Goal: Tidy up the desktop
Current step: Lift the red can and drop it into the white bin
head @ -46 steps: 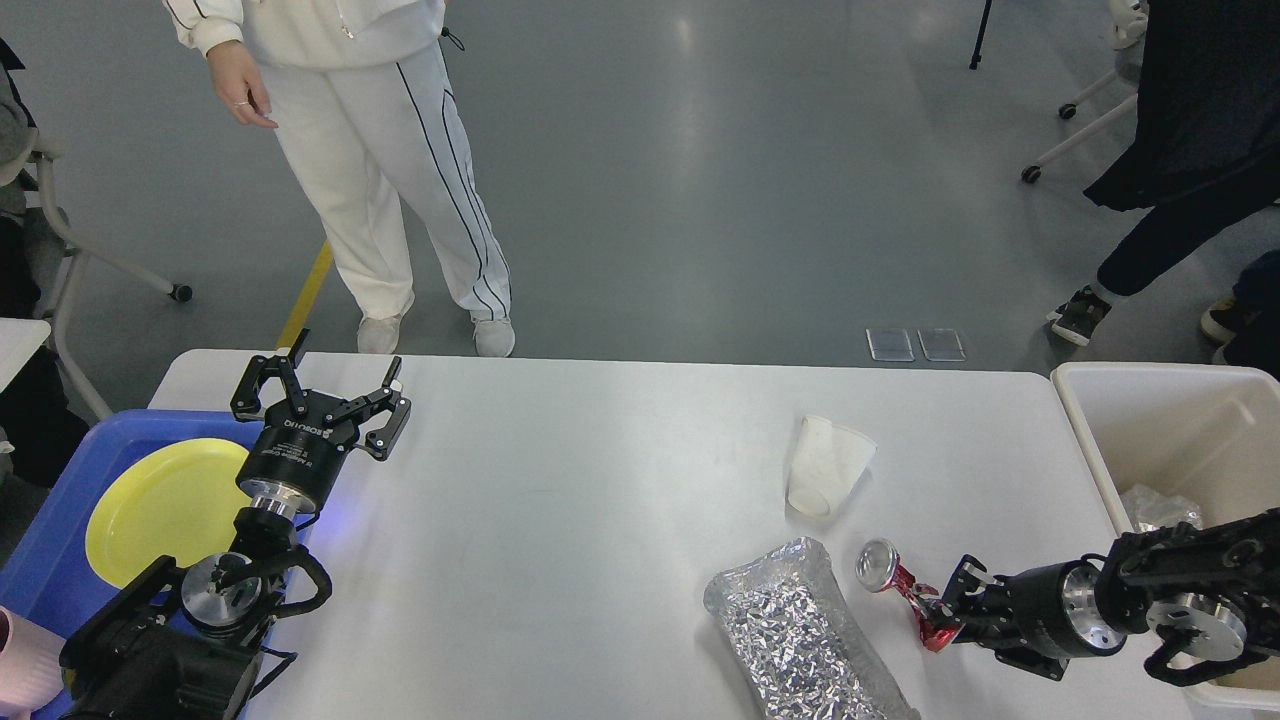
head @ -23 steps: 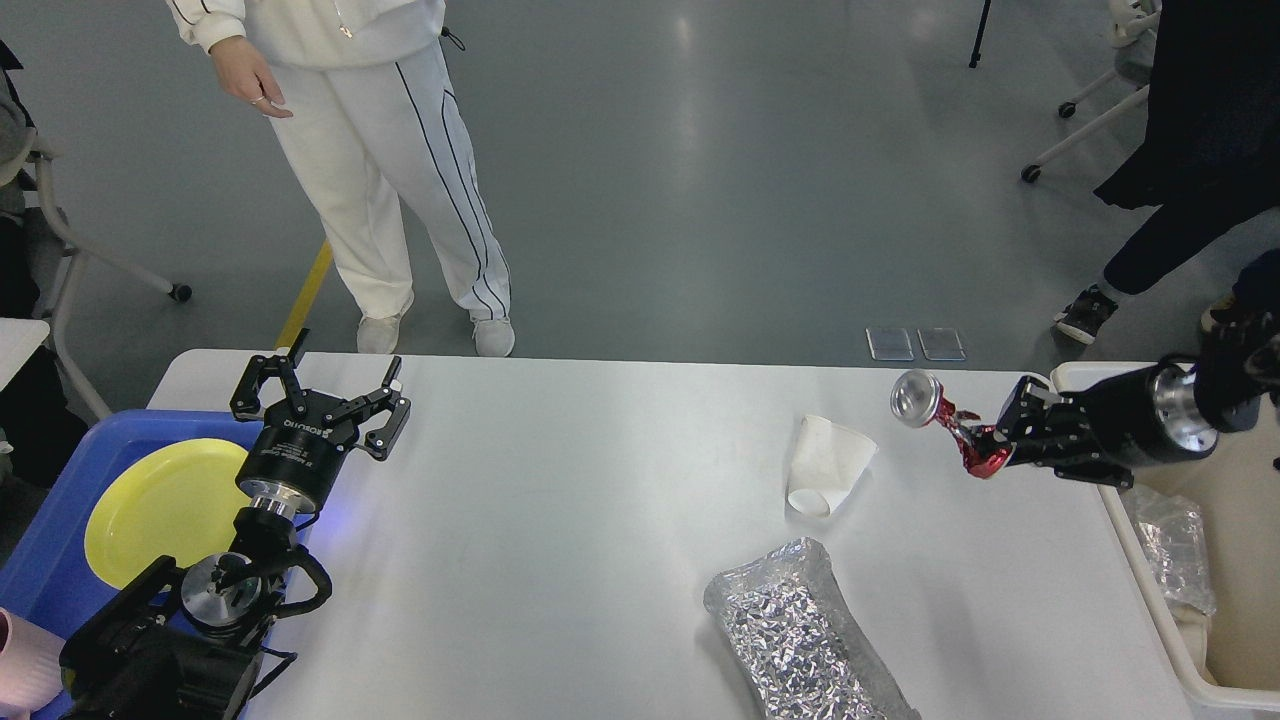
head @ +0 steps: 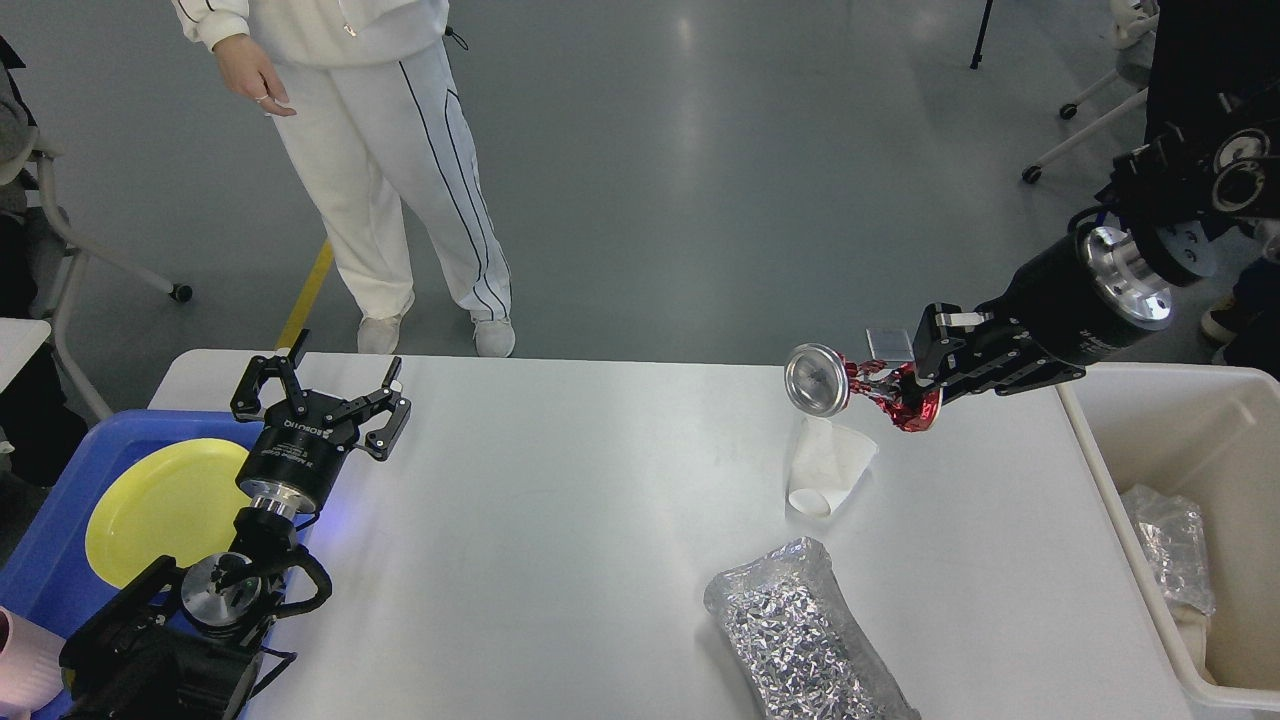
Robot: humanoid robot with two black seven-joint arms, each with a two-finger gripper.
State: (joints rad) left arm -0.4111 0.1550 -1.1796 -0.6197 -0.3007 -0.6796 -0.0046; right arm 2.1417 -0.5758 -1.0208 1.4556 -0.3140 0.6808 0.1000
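Tabletop (head: 560,520): white, spread across the lower part of the head view; it carries a tipped white paper cup (head: 826,465) and a crinkled foil bag (head: 800,630) at the near edge.
Crushed can (head: 850,385): a second ago it lay on the tabletop beside the foil bag; now it hangs in the air above the paper cup, silver end turned toward the camera.
Meaning for the task: one piece of litter is off the tabletop, but it has swung away from the beige tub (head: 1180,440) rather than over it, so the drop is likely not yet lined up.
Right end effector (head: 915,385): clamped on the red, crumpled end of the can; arm raised high, reaching in from the right edge and pointing left.
Left end effector (head: 320,395): fingers spread, holding nothing, unmoved over the last second, poised beside the blue tray (head: 50,540) with its yellow plate (head: 160,505).
Tub contents: crumpled clear plastic (head: 1165,535).
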